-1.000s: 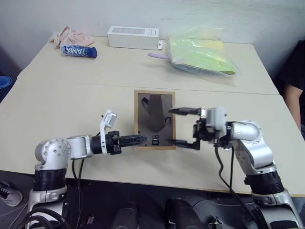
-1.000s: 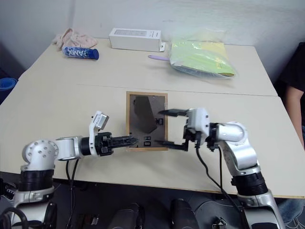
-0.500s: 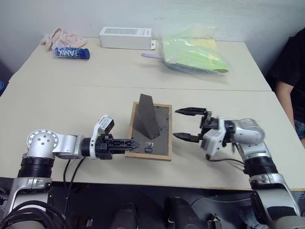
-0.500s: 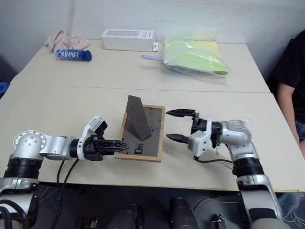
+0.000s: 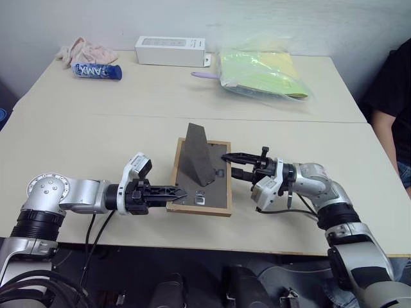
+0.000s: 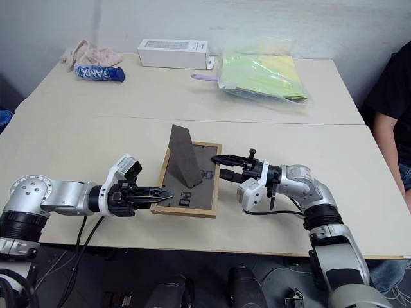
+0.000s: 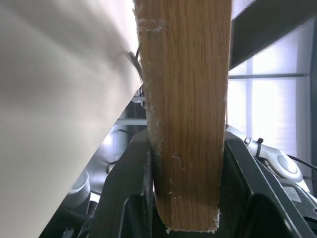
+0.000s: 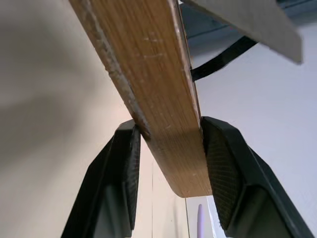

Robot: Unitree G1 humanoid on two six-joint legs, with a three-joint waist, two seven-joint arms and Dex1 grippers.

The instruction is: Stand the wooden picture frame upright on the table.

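Both hands level, clamping wooden picture frame (image 5: 200, 178) from opposite edges.

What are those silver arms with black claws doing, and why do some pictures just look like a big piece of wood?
Those are a robot's two arms. The two wide pictures come from cameras in its head, looking down at the table. The left gripper and the right gripper each pinch an edge of the wooden picture frame, which lies face down with its grey stand sticking up. The close-up pictures come from small cameras on each wrist, so the frame's wooden edge looks huge between the black fingers. At the far end of the table lie a white box, a blue can, a pink cloth and a bag of yellow-green papers.
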